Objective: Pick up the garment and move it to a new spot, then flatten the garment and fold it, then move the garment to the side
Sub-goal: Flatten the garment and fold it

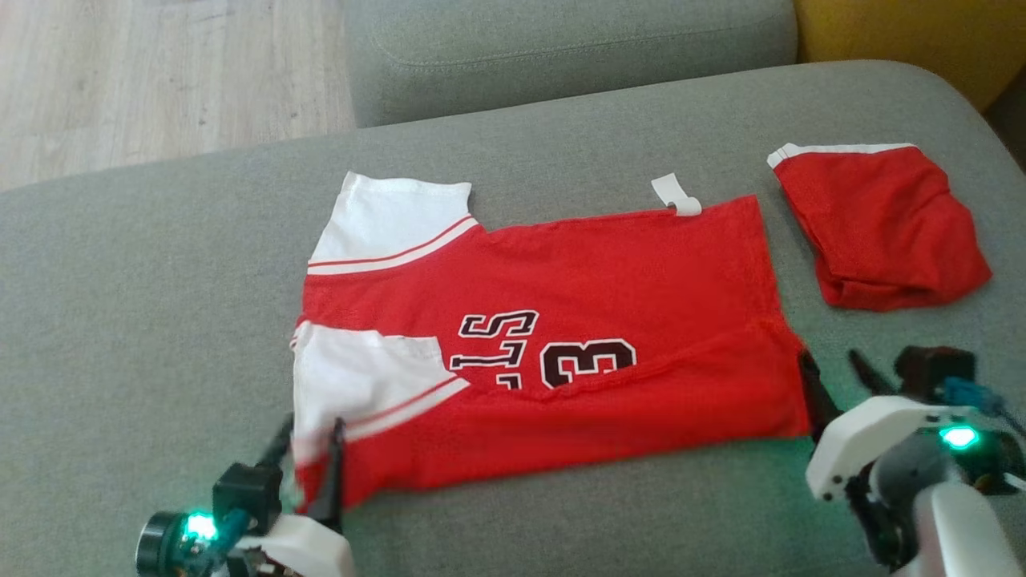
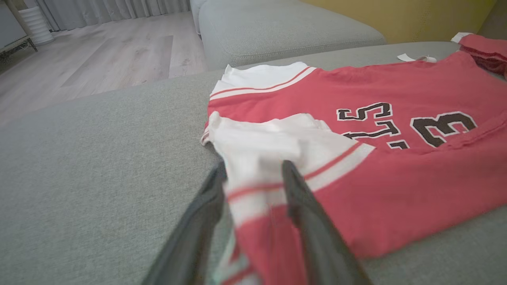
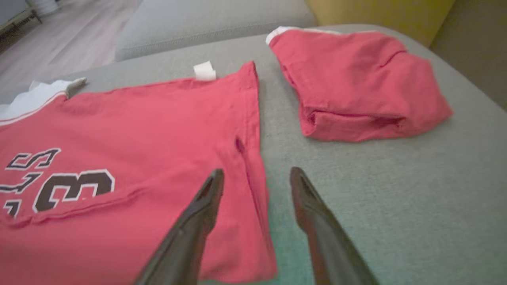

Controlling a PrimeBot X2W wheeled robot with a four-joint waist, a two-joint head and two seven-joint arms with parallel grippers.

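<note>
The garment is a red jersey with white sleeves and black lettering, spread on the grey sofa seat with its near long edge folded over the print. My left gripper is at the near sleeve corner. In the left wrist view its fingers stand apart, with the white and red sleeve cloth lying loose between them. My right gripper is open at the hem corner. In the right wrist view it straddles the hem edge, one finger over the cloth and one over the sofa.
A second red cloth, folded small, lies on the seat to the far right of the jersey. A grey cushion rises behind. Wooden floor lies beyond the seat's far left edge, and something yellow shows at the back right.
</note>
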